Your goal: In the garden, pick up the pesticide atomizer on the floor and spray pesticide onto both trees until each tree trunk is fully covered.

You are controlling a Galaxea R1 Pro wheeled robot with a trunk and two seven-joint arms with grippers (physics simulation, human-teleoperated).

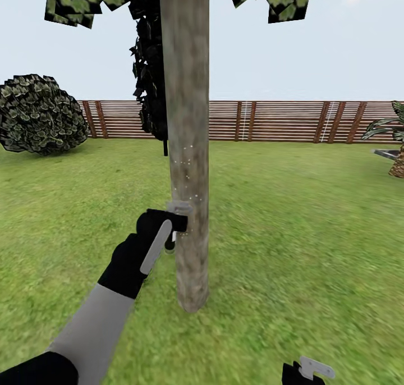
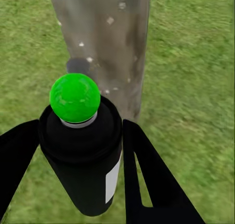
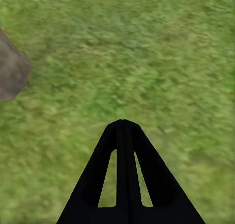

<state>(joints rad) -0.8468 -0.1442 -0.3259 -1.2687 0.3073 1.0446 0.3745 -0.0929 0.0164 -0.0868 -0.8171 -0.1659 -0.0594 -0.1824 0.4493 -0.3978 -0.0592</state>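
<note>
grass lawn (image 1: 314, 233), left end effector (image 2: 81, 150) clamped on pesticide atomizer (image 2: 81, 131) beside speckled tree trunk (image 1: 188, 149); right end effector (image 3: 123, 123) pressed together

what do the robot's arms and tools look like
The left arm has a pale grey forearm, black at the shoulder end, and a bulky black wrist. A light grey plate runs along the left tool. In the wrist views, each tool's fingers are flat black tapering wedges with slot cut-outs. The right tool is black with a grey bracket.

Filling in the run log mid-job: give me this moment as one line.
left tool: shut on atomizer, aimed at tree trunk | pesticide specks: sparse, mid-trunk | right tool: shut, empty, over grass
</note>
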